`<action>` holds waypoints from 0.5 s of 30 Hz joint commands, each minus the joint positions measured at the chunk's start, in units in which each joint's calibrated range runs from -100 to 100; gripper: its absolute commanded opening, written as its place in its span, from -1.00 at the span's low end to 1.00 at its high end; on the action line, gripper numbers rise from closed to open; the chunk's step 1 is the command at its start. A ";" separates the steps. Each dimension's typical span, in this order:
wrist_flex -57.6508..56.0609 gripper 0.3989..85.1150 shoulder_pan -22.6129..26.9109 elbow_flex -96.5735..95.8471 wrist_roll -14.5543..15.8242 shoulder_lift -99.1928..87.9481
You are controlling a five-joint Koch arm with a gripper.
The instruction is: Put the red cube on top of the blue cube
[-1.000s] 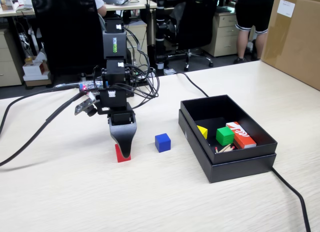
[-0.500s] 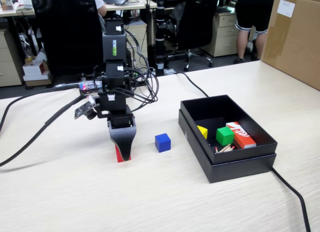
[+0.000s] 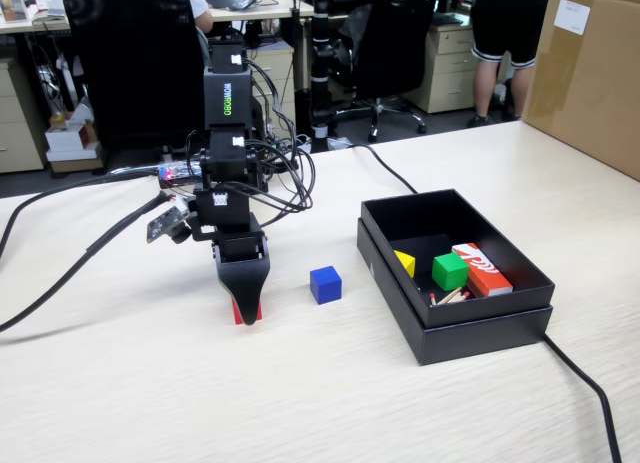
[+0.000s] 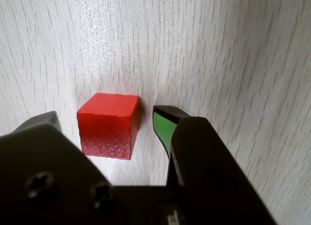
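The red cube rests on the pale wooden table, mostly hidden behind the black gripper in the fixed view. In the wrist view the red cube sits on the table between the two jaws of the gripper, which is open. A narrow gap shows between the cube and the green-padded right finger, and another on the left side. The blue cube stands alone on the table, a short way right of the gripper.
A black open box at the right holds a green cube, a yellow piece and an orange-red printed box. Black cables trail left of the arm. A cardboard box stands at the far right.
The gripper has shifted slightly left and settled over the red cube, so less of the cube shows in the fixed view. Neither cube has moved.
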 commanded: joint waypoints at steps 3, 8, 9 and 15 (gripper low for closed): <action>0.67 -0.28 -0.24 1.71 -0.20 -0.57; 0.67 -0.40 -0.24 1.44 -0.34 -0.45; 1.02 -0.56 -0.29 1.71 -0.24 -0.45; 3.53 -0.79 -0.59 1.16 -0.20 -0.45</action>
